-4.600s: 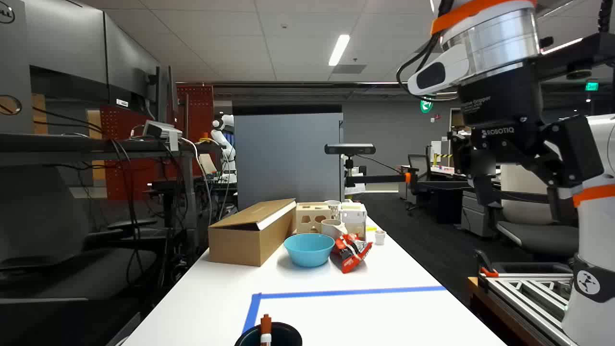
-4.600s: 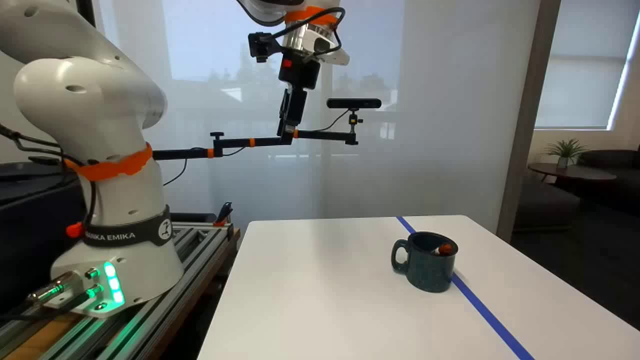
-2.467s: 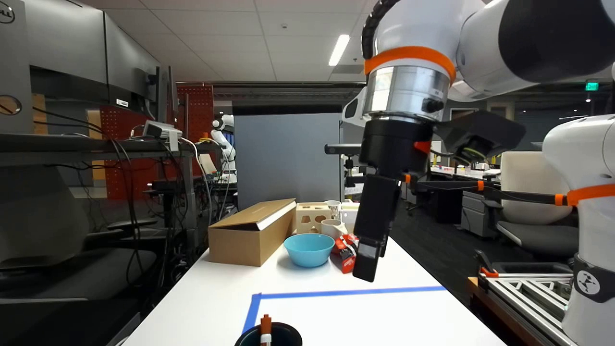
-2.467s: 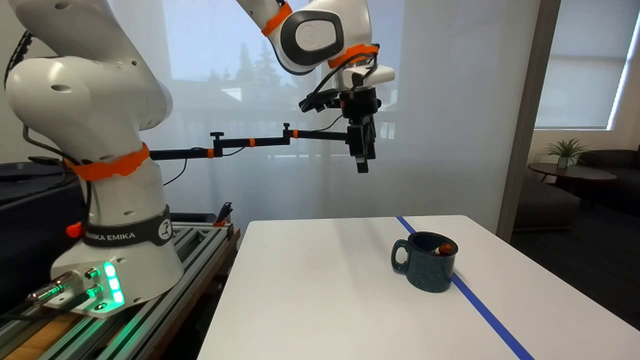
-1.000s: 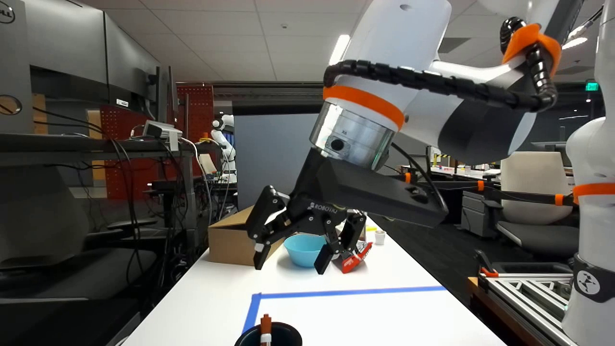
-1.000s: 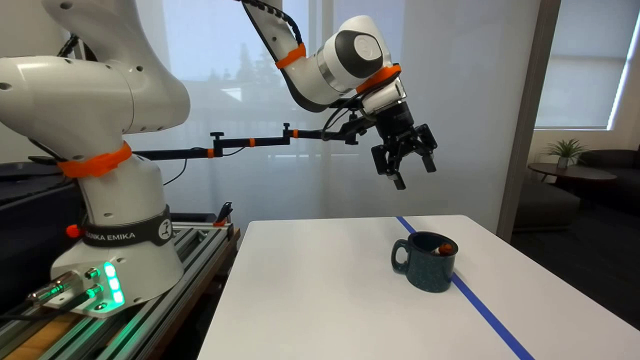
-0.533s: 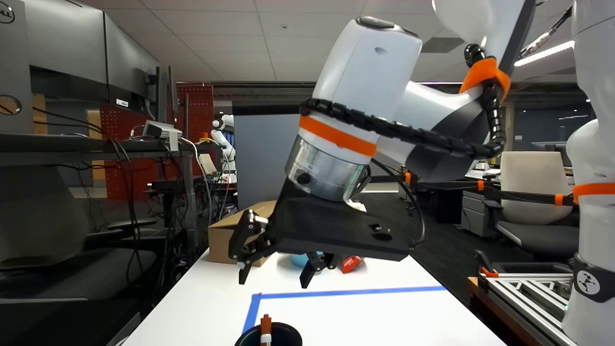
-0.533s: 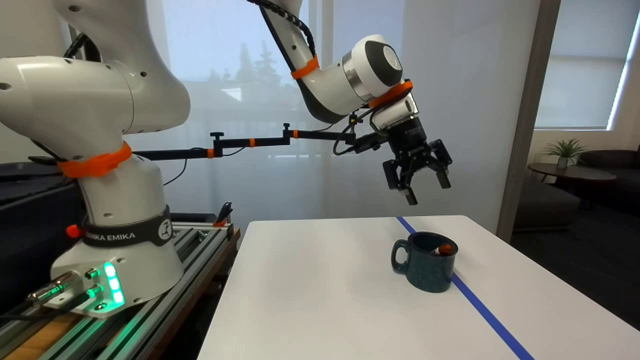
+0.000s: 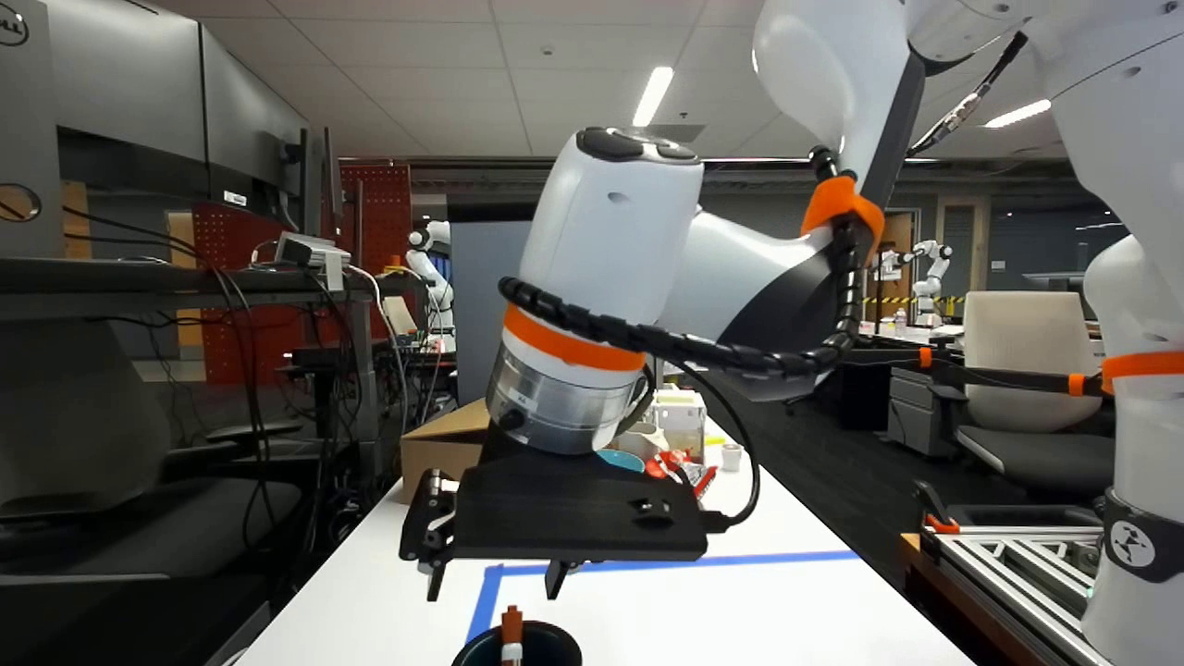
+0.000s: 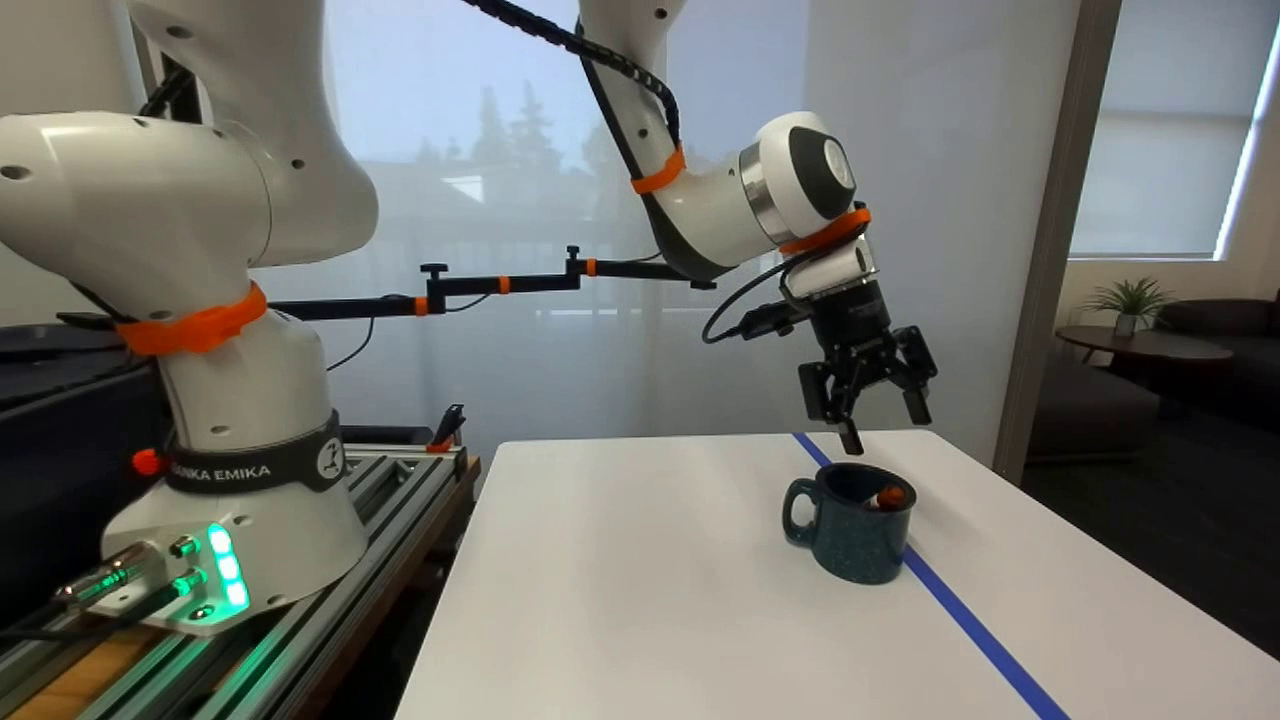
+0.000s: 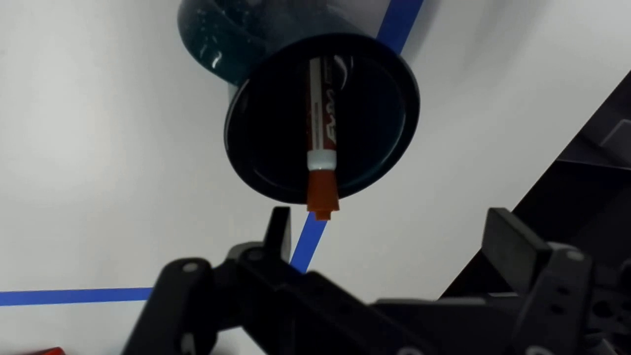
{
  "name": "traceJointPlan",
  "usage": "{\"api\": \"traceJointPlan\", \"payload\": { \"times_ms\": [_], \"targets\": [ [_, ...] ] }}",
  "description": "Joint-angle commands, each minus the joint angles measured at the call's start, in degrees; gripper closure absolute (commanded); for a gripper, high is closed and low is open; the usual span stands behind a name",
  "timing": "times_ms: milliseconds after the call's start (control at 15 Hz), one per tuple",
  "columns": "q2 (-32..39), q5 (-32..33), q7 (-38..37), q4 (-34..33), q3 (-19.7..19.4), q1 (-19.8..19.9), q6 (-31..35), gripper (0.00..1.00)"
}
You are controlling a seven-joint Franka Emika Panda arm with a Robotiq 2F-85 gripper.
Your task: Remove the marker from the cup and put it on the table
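The dark green-black cup stands upright on the blue tape line of the white table. The marker leans inside the cup, its orange-brown cap at the rim; it also shows in both exterior views. Only the cup's top shows in an exterior view. My gripper is open and empty, tilted, just above the cup. In the wrist view the marker's cap lies between the fingertips sideways, nearer the left finger and slightly beyond them. The gripper touches neither cup nor marker.
The cup's handle points toward the robot base. A brown box, a light blue bowl and a red packet stand at the table's far end, partly hidden by the arm. A camera bar extends behind the arm.
The arm has swung out from near its base, turned its wrist, and come down over the cup. The gripper stays open over the last second. Cup and marker have not moved.
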State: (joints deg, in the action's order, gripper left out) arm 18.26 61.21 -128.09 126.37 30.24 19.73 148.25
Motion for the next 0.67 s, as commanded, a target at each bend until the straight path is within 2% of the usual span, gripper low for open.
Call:
{"api": "traceJointPlan", "payload": {
  "times_ms": [0,67,200,267,333,467,600],
  "targets": [
    [1.2,-2.5,0.2,-3.4,-13.4,-14.4,0.5,0.0],
    [1.7,-2.8,-0.2,-3.9,-15.7,-17.0,0.5,0.0],
    [2.1,-3.6,-0.1,-4.2,-19.2,-21.2,0.4,0.14],
    [2.2,-3.9,0.0,-4.4,-20.5,-22.8,0.3,0.06],
    [2.3,-3.8,-0.4,-4.4,-21.6,-24.2,0.3,0.06],
    [2.3,-4.3,0.2,-4.4,-23.0,-26.0,0.8,0.0],
    [2.0,-4.7,0.5,-4.4,-23.8,-27.3,0.7,0.01]
  ]
}}
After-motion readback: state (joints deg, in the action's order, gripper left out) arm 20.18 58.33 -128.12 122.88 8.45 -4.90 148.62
